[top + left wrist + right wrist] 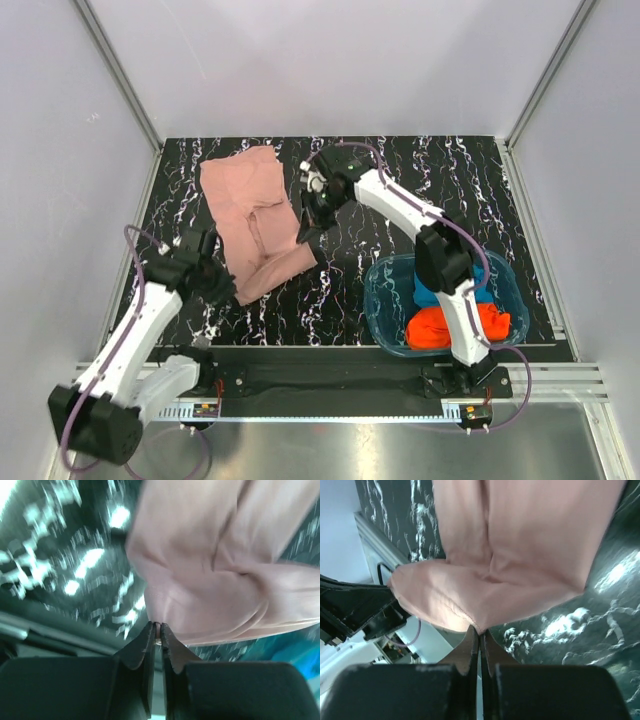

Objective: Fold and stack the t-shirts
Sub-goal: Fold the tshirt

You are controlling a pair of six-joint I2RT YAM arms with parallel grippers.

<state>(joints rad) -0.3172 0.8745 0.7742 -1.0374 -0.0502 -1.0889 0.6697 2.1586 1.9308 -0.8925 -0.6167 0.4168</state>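
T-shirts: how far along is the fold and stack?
Done: nothing stacked yet. In hand: the pink t-shirt lies partly folded on the table, left tool and right tool each pinching its edge. Left: finish that fold, then the blue t-shirt and orange-red t-shirt, both bunched in the tub.

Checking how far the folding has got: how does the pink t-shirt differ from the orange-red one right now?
The pink t-shirt lies spread on the table, partly folded over itself; the orange-red t-shirt sits bunched in the tub. The left gripper and the right gripper pinch the pink t-shirt at its edges; no gripper holds the orange-red t-shirt. Both are soft cloth, and neither is neatly folded yet.
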